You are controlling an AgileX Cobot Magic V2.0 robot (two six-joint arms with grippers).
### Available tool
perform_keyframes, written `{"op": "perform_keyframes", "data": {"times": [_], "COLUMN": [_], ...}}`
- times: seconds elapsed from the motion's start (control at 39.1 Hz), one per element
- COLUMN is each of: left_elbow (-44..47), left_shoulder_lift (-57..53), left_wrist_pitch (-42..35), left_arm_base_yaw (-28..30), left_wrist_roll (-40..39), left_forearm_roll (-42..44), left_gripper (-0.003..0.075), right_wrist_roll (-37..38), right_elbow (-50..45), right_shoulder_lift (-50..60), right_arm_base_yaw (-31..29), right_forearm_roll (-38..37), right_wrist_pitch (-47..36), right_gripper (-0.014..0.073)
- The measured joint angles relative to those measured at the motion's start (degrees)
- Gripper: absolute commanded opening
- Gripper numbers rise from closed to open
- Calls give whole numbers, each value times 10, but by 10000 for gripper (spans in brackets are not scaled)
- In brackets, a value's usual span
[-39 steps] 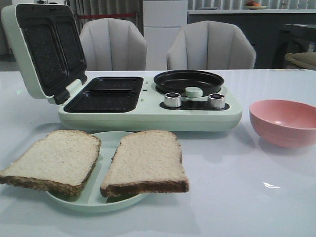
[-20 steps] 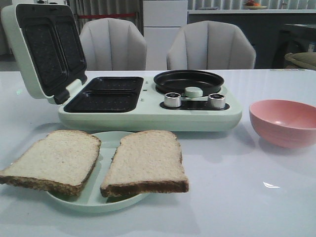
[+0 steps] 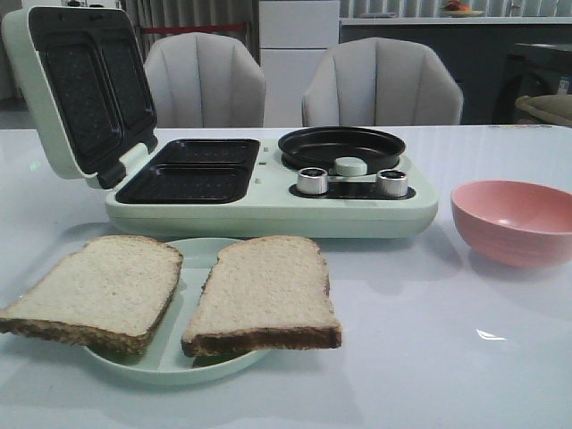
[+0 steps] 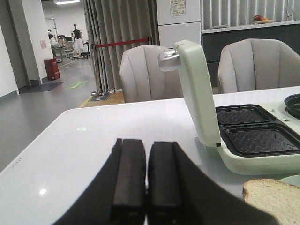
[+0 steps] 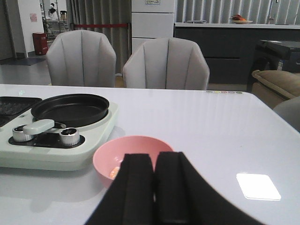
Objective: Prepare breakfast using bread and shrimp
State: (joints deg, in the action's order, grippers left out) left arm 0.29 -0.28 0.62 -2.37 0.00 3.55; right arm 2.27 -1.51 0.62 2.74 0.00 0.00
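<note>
Two slices of bread lie side by side on a pale green plate (image 3: pixel 179 362) near the table's front: the left slice (image 3: pixel 94 288) and the right slice (image 3: pixel 264 290). A corner of one slice shows in the left wrist view (image 4: pixel 274 199). A pink bowl (image 3: pixel 516 221) stands to the right; in the right wrist view (image 5: pixel 131 157) a bit of orange shrimp (image 5: pixel 114 172) shows inside it. My left gripper (image 4: pixel 146 178) is slightly open and empty, left of the breakfast maker. My right gripper (image 5: pixel 153 187) is shut and empty, just before the bowl. Neither gripper shows in the front view.
A pale green breakfast maker (image 3: pixel 268 201) stands behind the plate, its lid (image 3: pixel 76 94) open upright at the left, two dark sandwich trays (image 3: pixel 192 170), a round black pan (image 3: pixel 341 147) and two knobs at the right. Two grey chairs stand behind the table.
</note>
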Motion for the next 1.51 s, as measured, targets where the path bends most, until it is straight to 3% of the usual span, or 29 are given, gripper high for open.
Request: {"op": "perform_keyframes", "data": {"times": [0.13, 0.33, 0.43, 0.56, 0.92, 1.33, 1.41, 1.51], "left_elbow": [0, 0, -7, -59, -263, -270, -270, -270], "left_shoulder_lift": [0, 0, 0, 0, 123, 187, 188, 188], "left_wrist_pitch": [-12, -136, -161, -116, 141, 192, 193, 193], "left_arm_base_yaw": [0, 0, 0, 0, 0, 0, 0, -9], "left_wrist_roll": [0, 0, 0, 0, 0, 0, 0, 0], "left_forearm_roll": [1, -6, -7, -10, -61, -90, -90, -90], "left_gripper": [114, 114, 114, 114, 114, 122, 164, 298], "right_wrist_roll": [0, 0, 0, 0, 0, 0, 0, 0], "right_elbow": [0, 0, 0, 0, 0, 0, 0, 0], "right_shoulder_lift": [0, 0, 0, 0, 0, 0, 0, 0], "right_arm_base_yaw": [0, 0, 0, 0, 0, 0, 0, 0], "right_forearm_roll": [0, 0, 0, 0, 0, 0, 0, 0], "right_wrist_pitch": [0, 0, 0, 0, 0, 0, 0, 0], "right_gripper": [150, 150, 150, 150, 150, 150, 150, 150]}}
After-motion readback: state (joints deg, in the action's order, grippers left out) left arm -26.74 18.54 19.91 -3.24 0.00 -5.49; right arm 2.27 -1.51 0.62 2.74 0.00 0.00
